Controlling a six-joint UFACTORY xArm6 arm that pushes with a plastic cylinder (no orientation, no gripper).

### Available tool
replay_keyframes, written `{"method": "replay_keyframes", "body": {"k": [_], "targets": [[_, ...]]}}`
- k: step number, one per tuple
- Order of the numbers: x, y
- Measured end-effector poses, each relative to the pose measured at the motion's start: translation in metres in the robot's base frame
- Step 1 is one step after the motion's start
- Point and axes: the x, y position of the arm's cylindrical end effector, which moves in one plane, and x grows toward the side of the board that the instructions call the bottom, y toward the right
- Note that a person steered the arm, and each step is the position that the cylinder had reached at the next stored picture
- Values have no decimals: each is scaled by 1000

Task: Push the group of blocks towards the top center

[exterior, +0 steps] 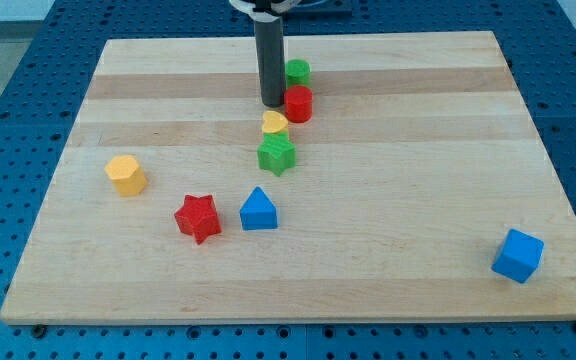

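**Inspector:** Blocks of the group first, largest item down. Board [168, 90] noted: pale wood, flat, filling most of the view. Group located upper centre, in a short ragged column: green cylinder [297, 71] nearest the view's top, red cylinder [298, 103] just below, then yellow block [275, 123] touching green star [277, 154].

**Assistant:** And the strays?

**Inspector:** Blue cube [517, 254] far off at lower right. Red star [198, 217] and blue triangular block [258, 209] side by side below centre, yellow hexagonal block [126, 173] to the view's left. All well apart from the group.

**Assistant:** Tool condition?

**Inspector:** Plain rod, nothing held, no jaws to speak of. My tip [271, 103] down at the board, just left of the red cylinder, seemingly touching or nearly so; exact contact not determinable.

**Assistant:** Handling?

**Inspector:** Judged light, rigid, smooth plastic; likely to slide easily on the wood and to spin or slip sideways off a round rod. Cylinders especially prone to rolling off line. No taking hold possible. Recommended contact: low, on the bottom-facing side of the green star, centred, pushing the column upward. Short distance remaining for the column; strays still to be pushed up, task judged not nearly done.
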Motion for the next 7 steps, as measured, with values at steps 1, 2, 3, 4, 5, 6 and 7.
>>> {"method": "replay_keyframes", "body": {"k": [1,2,3,4,5,6,7], "targets": [[6,-20],[31,-81],[105,-120],[167,-136],[210,-135],[206,-71],[119,5]]}}
